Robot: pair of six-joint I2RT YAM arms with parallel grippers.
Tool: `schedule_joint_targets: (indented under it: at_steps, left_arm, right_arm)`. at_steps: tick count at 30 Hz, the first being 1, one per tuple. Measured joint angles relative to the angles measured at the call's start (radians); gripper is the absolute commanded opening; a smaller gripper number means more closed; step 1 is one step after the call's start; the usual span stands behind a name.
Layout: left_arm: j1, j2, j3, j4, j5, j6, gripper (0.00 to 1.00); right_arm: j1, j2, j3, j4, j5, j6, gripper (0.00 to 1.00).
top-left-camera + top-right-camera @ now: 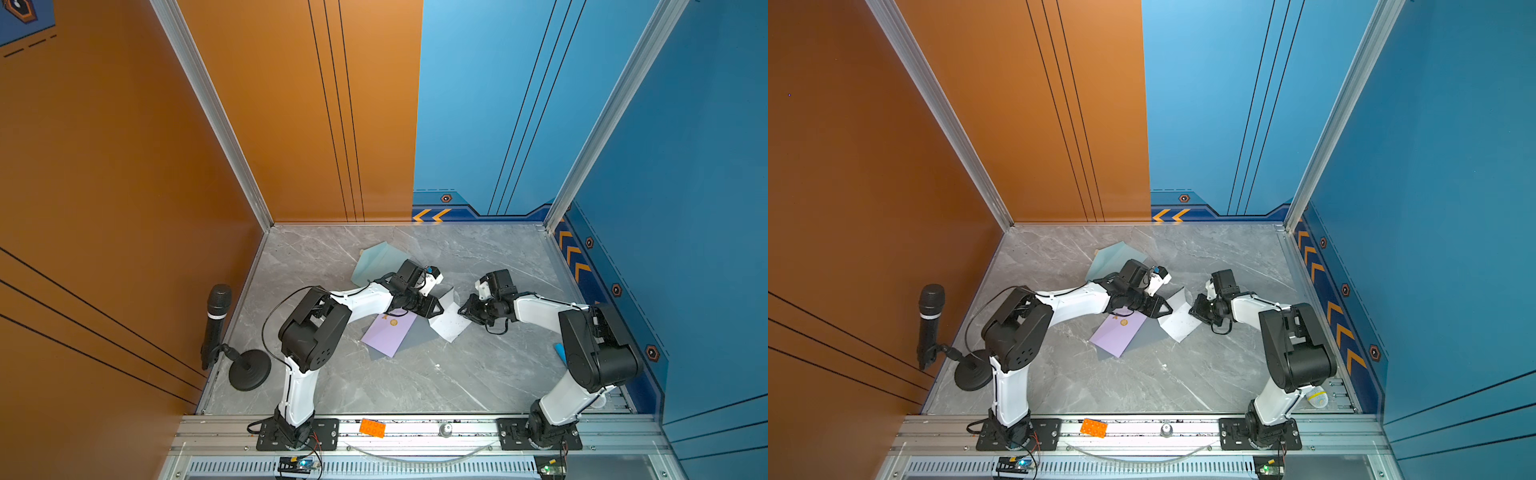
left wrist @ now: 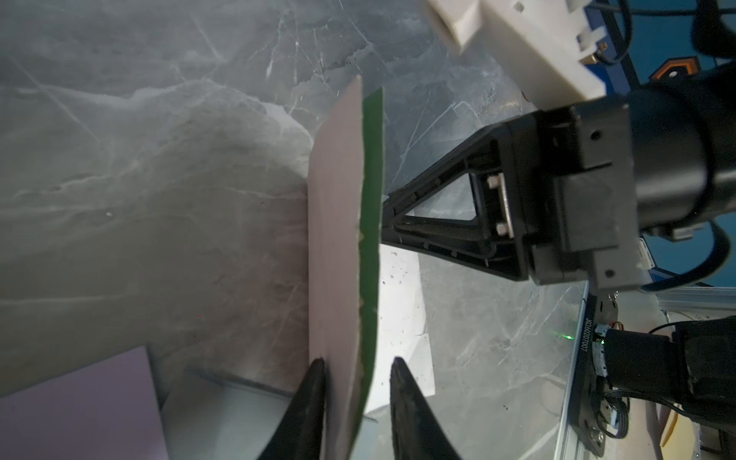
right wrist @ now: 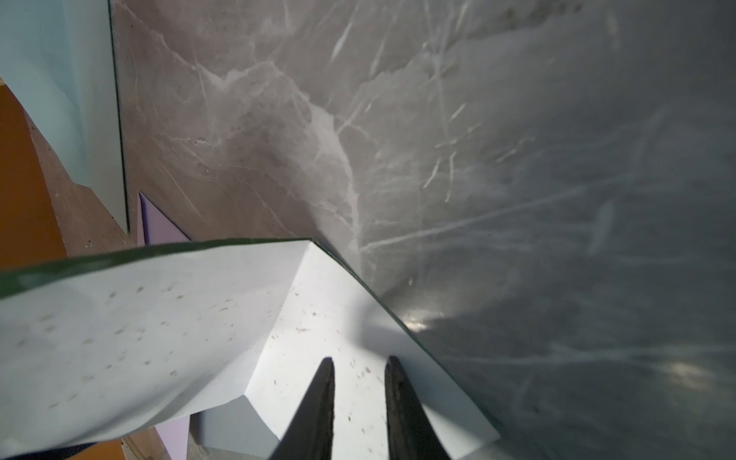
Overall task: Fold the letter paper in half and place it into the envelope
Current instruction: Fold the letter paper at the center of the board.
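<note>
- Letter paper (image 1: 451, 322): btwn both grippers, one half bent up, other half flat.
- L gripper (image 2: 356, 362): jaws partly apart, straddling the raised edge; one finger touching, other w/ a gap.
- R gripper (image 3: 360, 360): narrow gap, tips over the flat half.
- Envelope (image 1: 388, 332): near paper, on L gripper's side.

A robotics lab cell is shown: two robot arms (image 1: 365, 298) (image 1: 536, 311) bolted beside a marble-patterned worktop (image 1: 415, 382), enclosed by an orange panel (image 1: 104, 166) and blue panels (image 1: 685, 166) in aluminium framing (image 1: 208, 99).

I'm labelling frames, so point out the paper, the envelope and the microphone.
Paper (image 1: 451, 325): in a top view, its flat white part.
Envelope (image 1: 388, 334): in a top view, its purple face.
Microphone (image 1: 212, 332): in a top view, its handle.
</note>
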State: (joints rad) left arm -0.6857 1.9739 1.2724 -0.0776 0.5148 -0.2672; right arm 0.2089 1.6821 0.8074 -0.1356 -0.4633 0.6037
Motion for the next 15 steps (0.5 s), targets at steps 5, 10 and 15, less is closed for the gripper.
schedule_joint_targets:
  at_steps: [5,10,15]
  left_arm:
    - [0.000,-0.040,-0.037,0.001,-0.015,-0.003,0.24]
    - [0.000,-0.062,-0.046,0.010,-0.027,-0.003,0.18]
    - [0.000,-0.065,-0.053,0.020,-0.042,-0.003,0.09]
  right_arm:
    - [-0.001,0.000,-0.001,0.002,-0.001,0.000,0.26]
    - [-0.001,-0.001,-0.004,0.006,-0.005,0.000,0.26]
    - [-0.001,-0.001,-0.005,0.007,-0.005,0.000,0.26]
